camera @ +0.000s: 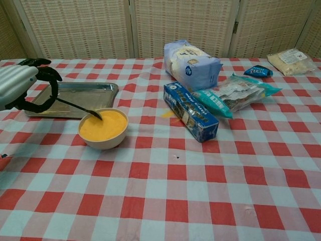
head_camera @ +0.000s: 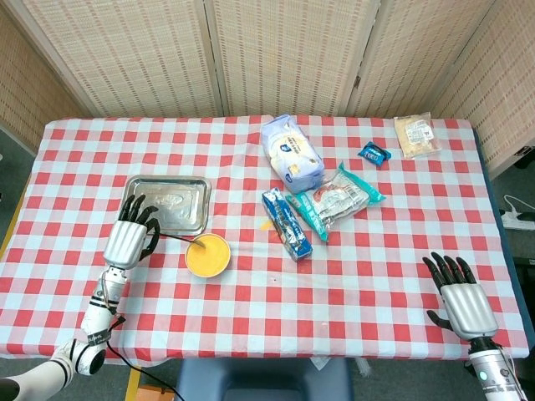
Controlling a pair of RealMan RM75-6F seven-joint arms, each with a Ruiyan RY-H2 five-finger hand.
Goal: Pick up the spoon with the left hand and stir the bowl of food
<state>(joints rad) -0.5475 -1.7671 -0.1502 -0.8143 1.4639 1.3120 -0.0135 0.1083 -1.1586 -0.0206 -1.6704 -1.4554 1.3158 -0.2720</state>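
A cream bowl (camera: 103,129) (head_camera: 208,255) of yellow food stands left of centre on the checked cloth. My left hand (camera: 22,84) (head_camera: 130,237) holds a dark spoon (camera: 79,108) (head_camera: 175,240) by its handle, just left of the bowl. The spoon slants down to the right and its tip dips into the food at the bowl's far-left edge. My right hand (head_camera: 463,299) rests open near the table's front right corner, holding nothing, and shows only in the head view.
A metal tray (camera: 85,95) (head_camera: 167,203) lies just behind the bowl and my left hand. Right of the bowl sit a blue box (camera: 190,111), a pale flour bag (camera: 191,64), a teal snack packet (camera: 235,94), a small blue packet (camera: 258,71) and a beige packet (camera: 293,61).
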